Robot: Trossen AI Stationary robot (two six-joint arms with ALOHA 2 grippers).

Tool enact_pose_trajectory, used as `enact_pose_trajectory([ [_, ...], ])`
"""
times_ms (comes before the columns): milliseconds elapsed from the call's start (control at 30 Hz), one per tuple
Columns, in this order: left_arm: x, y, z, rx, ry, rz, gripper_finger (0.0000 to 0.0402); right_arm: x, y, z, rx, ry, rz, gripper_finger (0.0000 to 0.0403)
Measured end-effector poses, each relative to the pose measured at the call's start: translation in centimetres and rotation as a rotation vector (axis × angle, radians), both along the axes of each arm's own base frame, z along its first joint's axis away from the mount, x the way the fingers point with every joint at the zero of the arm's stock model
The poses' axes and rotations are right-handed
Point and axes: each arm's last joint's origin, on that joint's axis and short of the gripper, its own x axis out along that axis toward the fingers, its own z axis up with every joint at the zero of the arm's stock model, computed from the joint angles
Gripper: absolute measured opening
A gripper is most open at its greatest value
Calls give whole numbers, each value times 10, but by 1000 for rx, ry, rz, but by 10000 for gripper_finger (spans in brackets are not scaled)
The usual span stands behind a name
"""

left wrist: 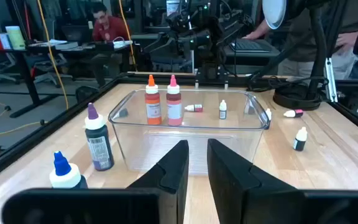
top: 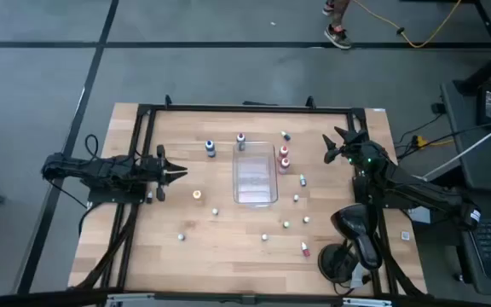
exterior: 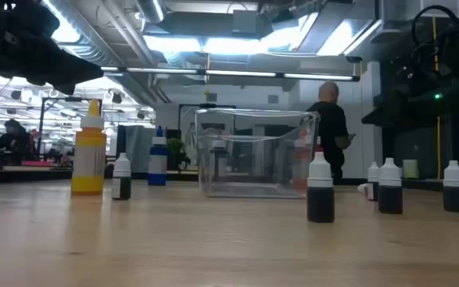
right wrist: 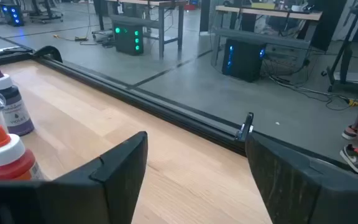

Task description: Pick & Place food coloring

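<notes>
Food coloring bottles (top: 284, 157) scattered across tabletop (top: 203, 243), most around clear tray (top: 255, 175); red and orange pair just beside tray's right wall, blue one (top: 210, 148) near its far-left corner. Tray looks empty, though clear walls make that hard to confirm. Left pincer (top: 181, 174) slightly open, holding nothing, left of tray. Right pincer (top: 332, 149) spread, empty, near far-right corner.

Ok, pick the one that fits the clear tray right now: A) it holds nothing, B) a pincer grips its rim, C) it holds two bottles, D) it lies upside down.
A: in the high view the clear tray has a bare floor, and the red-capped bottles stand just outside its wall.
</notes>
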Motion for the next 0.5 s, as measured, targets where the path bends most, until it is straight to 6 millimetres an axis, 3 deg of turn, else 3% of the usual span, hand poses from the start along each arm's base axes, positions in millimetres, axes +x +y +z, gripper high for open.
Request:
enact_pose_trajectory([
  [500, 0, 0, 0, 0, 0, 0, 54, 0, 0, 0, 0, -1, 0, 273],
])
